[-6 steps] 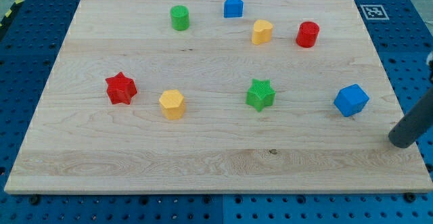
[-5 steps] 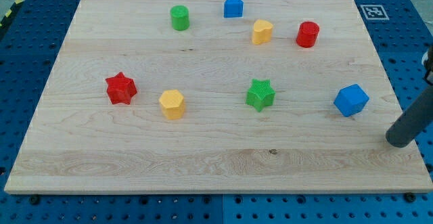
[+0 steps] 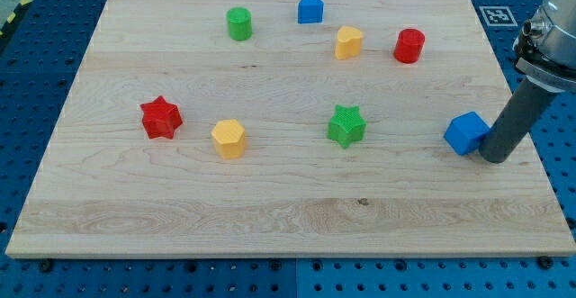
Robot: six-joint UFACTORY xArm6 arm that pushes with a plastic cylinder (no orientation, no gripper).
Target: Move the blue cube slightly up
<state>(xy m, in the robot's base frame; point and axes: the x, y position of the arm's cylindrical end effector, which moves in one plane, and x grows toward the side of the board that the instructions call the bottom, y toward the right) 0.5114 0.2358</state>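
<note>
The blue cube [image 3: 465, 133] sits on the wooden board [image 3: 288, 208] near the view's right edge. My tip [image 3: 494, 158] stands just right of the cube and slightly below it, touching or almost touching its right side. The dark rod rises from the tip toward the view's upper right.
A blue house-shaped block [image 3: 310, 8], green cylinder [image 3: 238, 23], yellow block [image 3: 348, 41] and red cylinder [image 3: 409, 45] lie along the top. A red star [image 3: 161, 117], yellow hexagonal block [image 3: 229, 139] and green star [image 3: 346, 125] lie across the middle.
My tip has moved left and up from the board's lower right edge to the blue cube's right side. The blocks have not visibly moved.
</note>
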